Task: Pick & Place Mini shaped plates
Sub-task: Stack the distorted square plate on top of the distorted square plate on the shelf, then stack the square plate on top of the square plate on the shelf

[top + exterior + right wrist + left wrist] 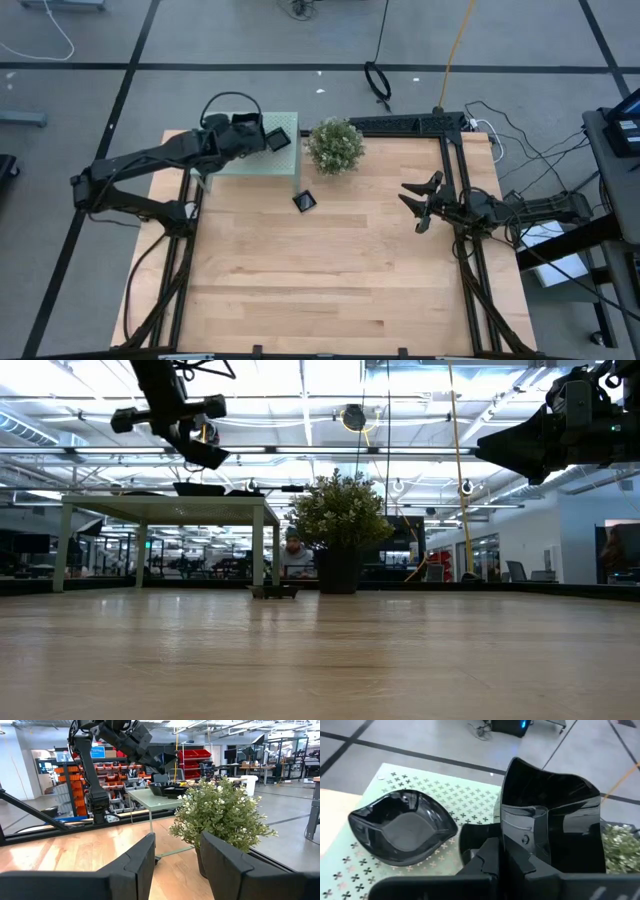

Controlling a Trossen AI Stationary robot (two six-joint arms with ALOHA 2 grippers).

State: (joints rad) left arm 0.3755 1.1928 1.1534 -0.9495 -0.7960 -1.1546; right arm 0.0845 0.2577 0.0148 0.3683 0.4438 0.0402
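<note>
My left gripper [272, 138] hangs over a small pale green stand [240, 162] at the table's far left, shut on a glossy black mini plate [555, 815]. A leaf-shaped black plate [402, 827] rests by its base on the stand's perforated top, with another dark plate [470, 845] beside it, partly hidden by my fingers. One more black plate [305, 201] lies on the wooden table in front of the stand. My right gripper [420, 200] waits open at the table's right side, touching nothing. My left gripper pinches the plate by one side of its rim [512, 832] between its two fingers. The fingers [487, 862] come slanting down from the table's left. The plate stands tilted on edge, its hollow turned to one side, lifted clear above the stand [205, 455].
A green potted plant [335, 145] stands just right of the stand, close to the held plate. The wooden tabletop [330, 280] spreads wide toward the near edge. Dark rails [450, 180] run along the table's right and far sides.
</note>
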